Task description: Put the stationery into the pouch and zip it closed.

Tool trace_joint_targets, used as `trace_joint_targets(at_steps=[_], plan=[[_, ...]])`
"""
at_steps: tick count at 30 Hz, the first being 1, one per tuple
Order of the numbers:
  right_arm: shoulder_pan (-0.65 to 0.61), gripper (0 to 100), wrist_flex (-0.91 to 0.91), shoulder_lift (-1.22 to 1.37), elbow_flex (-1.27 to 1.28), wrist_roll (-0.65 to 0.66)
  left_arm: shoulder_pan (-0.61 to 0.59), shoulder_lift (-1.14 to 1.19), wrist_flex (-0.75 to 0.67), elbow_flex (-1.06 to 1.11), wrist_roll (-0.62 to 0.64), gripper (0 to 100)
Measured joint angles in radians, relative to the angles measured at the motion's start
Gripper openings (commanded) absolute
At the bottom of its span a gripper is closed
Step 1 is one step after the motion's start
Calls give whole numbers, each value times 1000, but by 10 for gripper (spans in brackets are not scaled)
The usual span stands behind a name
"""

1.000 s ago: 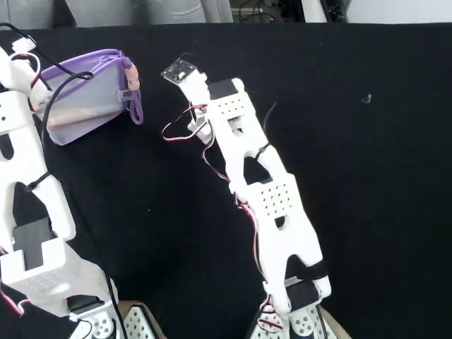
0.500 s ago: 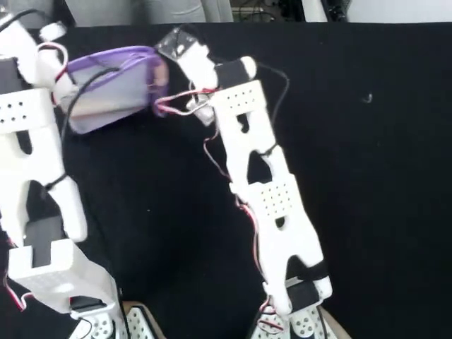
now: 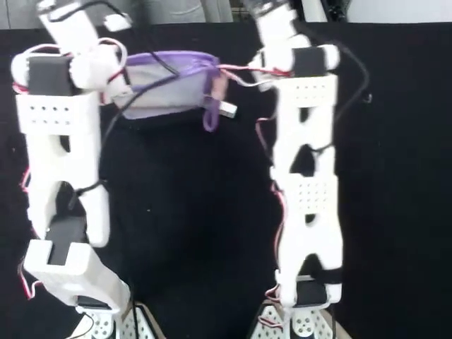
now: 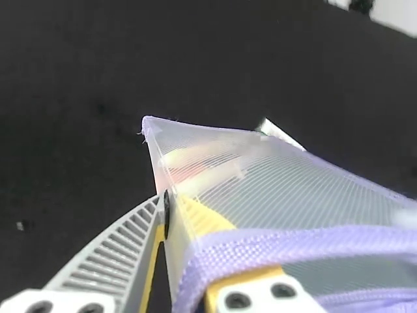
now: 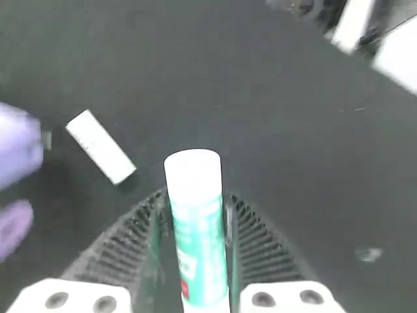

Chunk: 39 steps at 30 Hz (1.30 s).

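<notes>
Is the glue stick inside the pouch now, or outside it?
Outside. The right claw is shut on the glue stick over the black table; the pouch hangs apart in the left claw.

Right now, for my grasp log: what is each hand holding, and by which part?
The left hand pinches the purple-trimmed mesh pouch at one end. The right hand holds a glue stick by its teal body.

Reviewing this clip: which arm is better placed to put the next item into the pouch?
Right. The right gripper is shut on a glue stick, with the pouch close beside it. The left gripper is clamped on the pouch's edge, so it probably cannot take anything else.
</notes>
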Motion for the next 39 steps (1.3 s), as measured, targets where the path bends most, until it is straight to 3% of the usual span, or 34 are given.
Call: trace_joint_targets(at_steps=[13,21,31,39], plan=[[77,11,3,-255,0,-201,218,0,0,89,28,29],[84,11,3,-361,11,-258,255,-2,-5,180,29,29],[84,11,3,-687,302,-315,252,-35,-87,284,29,30],[-51,11,3,-839,473,-328,264,-38,-91,285,29,30]])
